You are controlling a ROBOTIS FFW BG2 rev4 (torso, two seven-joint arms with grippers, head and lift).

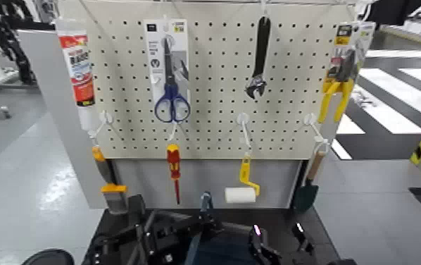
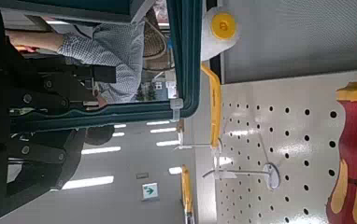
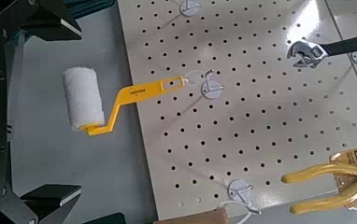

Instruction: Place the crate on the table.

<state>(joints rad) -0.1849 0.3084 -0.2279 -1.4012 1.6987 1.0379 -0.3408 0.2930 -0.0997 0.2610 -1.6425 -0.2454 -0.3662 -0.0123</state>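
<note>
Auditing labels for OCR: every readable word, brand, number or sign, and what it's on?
No text reads with certainty.
White-and-red cartridge: lettering too blurred.
Scissors' backing card: too small.
Pliers' packaging: too small.
Yellow roller handle: dark print, too small.
Green-and-white ceiling sign: pictogram, no legible words.

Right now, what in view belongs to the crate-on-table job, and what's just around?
Job:
- crate
- table
- left gripper, at the crate's rim
- right gripper, jaws apart, over the table

Just around, hanging at the pegboard:
- scissors
- adjustable wrench
- red screwdriver
- paint roller
- yellow-handled pliers
- trowel
</note>
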